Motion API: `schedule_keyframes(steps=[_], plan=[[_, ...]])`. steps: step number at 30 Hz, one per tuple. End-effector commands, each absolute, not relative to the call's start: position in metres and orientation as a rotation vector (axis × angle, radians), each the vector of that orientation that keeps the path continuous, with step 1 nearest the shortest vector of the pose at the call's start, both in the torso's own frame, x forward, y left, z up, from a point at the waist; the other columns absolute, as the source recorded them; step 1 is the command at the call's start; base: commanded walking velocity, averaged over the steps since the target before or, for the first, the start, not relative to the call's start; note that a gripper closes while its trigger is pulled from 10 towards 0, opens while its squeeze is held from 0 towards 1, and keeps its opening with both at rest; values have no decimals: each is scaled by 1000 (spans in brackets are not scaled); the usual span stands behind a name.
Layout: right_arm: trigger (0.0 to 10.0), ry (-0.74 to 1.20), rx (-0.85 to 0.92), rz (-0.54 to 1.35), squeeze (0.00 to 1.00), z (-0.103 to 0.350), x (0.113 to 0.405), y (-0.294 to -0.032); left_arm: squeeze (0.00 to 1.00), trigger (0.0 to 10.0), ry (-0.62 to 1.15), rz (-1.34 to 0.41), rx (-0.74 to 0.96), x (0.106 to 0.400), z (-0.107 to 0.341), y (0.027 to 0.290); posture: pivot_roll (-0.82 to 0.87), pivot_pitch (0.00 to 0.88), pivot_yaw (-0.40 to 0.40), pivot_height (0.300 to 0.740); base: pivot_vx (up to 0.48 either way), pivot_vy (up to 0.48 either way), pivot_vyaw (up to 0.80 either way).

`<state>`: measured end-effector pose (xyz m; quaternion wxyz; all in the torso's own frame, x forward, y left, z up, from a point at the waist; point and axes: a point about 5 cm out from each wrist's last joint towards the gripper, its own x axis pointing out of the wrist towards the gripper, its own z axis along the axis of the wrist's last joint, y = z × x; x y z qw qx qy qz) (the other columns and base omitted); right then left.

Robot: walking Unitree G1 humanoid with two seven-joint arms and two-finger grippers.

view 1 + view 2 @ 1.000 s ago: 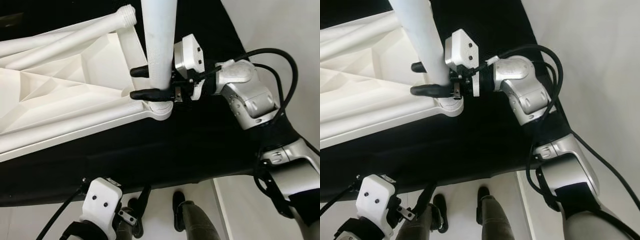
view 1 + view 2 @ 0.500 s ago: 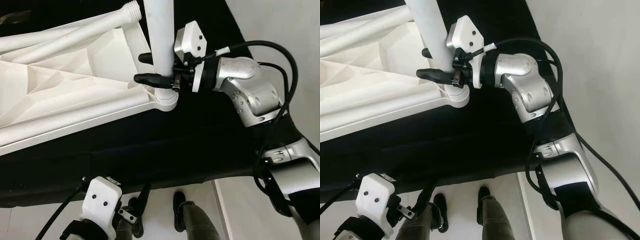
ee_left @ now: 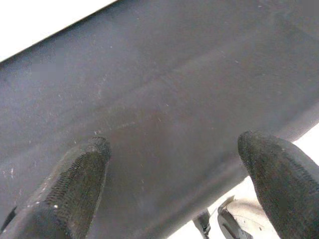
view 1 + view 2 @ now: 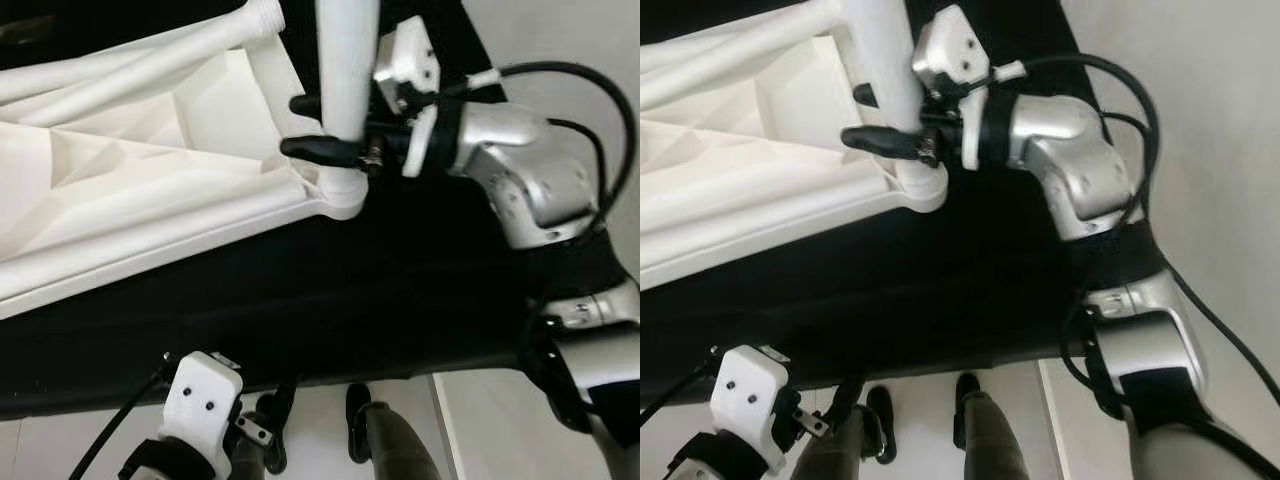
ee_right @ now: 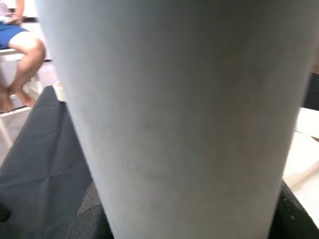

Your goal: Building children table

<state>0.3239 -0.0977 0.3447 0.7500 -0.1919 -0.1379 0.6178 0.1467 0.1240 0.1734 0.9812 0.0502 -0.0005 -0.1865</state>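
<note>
Right jaws (image 4: 318,125): clenched around the white table leg (image 4: 347,70), one black finger on each side of it, low on the leg just above the corner socket (image 4: 343,197).
Table leg: upright between the right jaws, its lower end sitting in the socket directly below them; in the right wrist view its pale round body lies tight between the fingers.
Tabletop (image 4: 120,190): white, lying underside up on the black cloth (image 4: 330,290) that covers the surface, stretching away beyond the fingertips; its ribbed hollows face up.
Spare legs (image 4: 150,65): two more white legs lie across the far edge of the tabletop, one with a threaded end (image 4: 264,15) close to the jaws.
Left jaws (image 3: 174,184): released, fingers well apart, hanging low over the near edge of the black cloth, gripping nothing.
Person: bare legs on a seat, far beyond the right jaws, seen past the leg.
Handling: the leg looks like light, hollow, stiff plastic, smooth and so likely to slip when twisted.
Hold: a firm squeeze near the socket seems best for turning; a grip higher up would probably lever the leg aslant.
Risk: the tabletop, light and unpinned, may turn along with the leg.
</note>
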Motion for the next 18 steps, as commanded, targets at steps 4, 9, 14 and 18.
schedule_keyframes(steps=[4, 9, 14, 18], plan=[[10000, -89, -314, 1627, 0, 299, 308, -91, 0, 10000, 38, -372, 91, 146, 167, 125, 39, 452, 34, 740, 0, 0, 0], [10000, -77, -379, 1697, 0, 292, 299, -93, 0, 10000, 37, -372, 90, 146, 167, 125, 37, 451, 32, 740, 0, 0, 0], [10000, -92, -365, 1734, 0, 292, 293, -92, 0, 10000, 36, -371, 90, 146, 167, 125, 38, 451, 31, 740, 0, 0, 0], [10000, -187, -280, 1618, 0, 300, 301, -82, 0, 10000, 34, -368, 92, 146, 167, 125, 40, 451, 31, 740, 0, 0, 0]])
